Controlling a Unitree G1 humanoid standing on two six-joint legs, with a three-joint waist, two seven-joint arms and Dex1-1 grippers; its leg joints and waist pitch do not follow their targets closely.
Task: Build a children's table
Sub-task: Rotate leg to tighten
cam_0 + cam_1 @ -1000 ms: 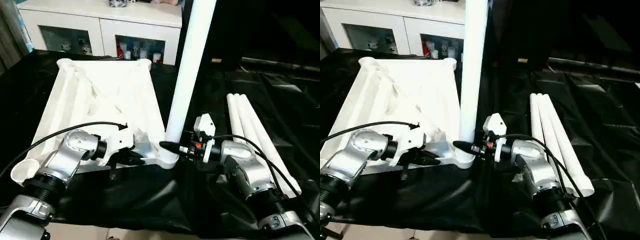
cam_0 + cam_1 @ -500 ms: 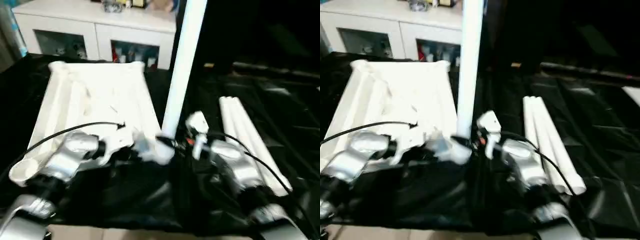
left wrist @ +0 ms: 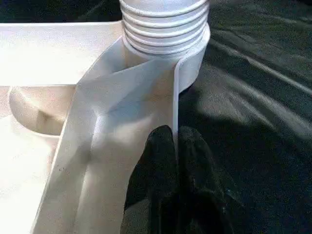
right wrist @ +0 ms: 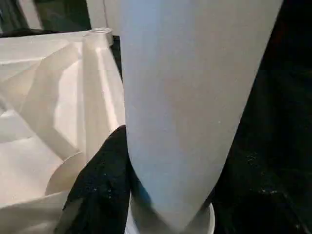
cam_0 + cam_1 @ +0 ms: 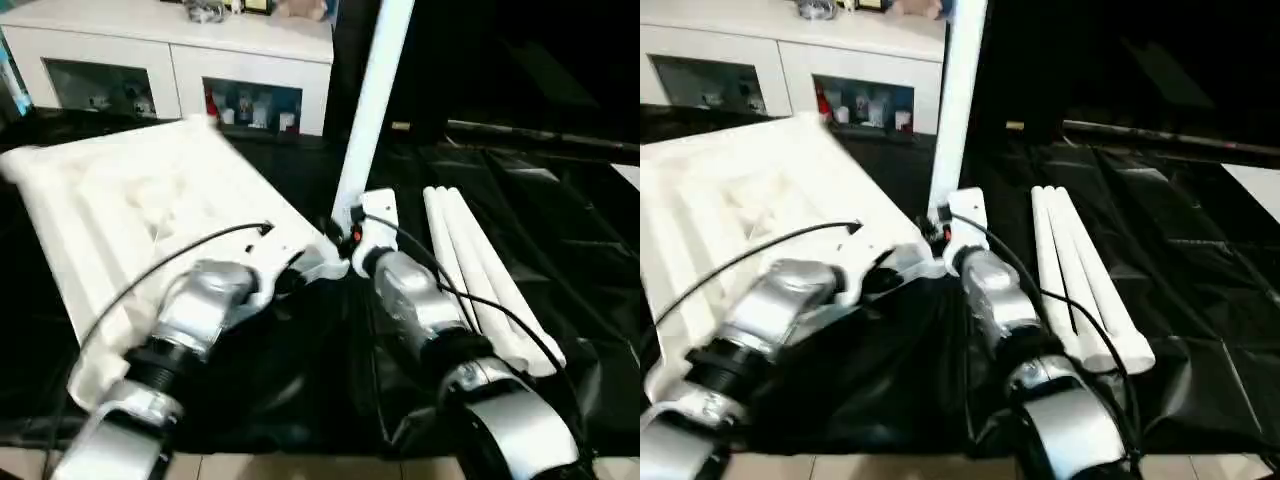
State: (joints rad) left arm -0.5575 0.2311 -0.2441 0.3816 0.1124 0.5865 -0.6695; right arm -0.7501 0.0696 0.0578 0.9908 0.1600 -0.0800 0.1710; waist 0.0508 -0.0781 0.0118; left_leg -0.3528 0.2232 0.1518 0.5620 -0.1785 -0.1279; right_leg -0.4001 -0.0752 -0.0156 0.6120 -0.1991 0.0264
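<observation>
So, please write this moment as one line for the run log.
left gripper: shut on tabletop rim | right gripper: shut on upright leg in corner socket | three spare legs: on black cover

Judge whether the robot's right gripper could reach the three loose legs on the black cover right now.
Probably not yet: the right gripper is closed around the upright leg. The loose legs lie unobstructed beside that arm, so it would need to let go first.

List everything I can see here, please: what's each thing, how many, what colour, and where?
Table top: one, white, upside down on the black cover, left.
Standing leg: one, white, upright in the top's near corner socket.
Loose legs: three, white, lying side by side, right.
Black cover: one, over the work table.
Cabinet: one, white, behind.
Left end effector: black fingers, shut on the top's rim.
Right end effector: black fingers, around the standing leg's base.
</observation>
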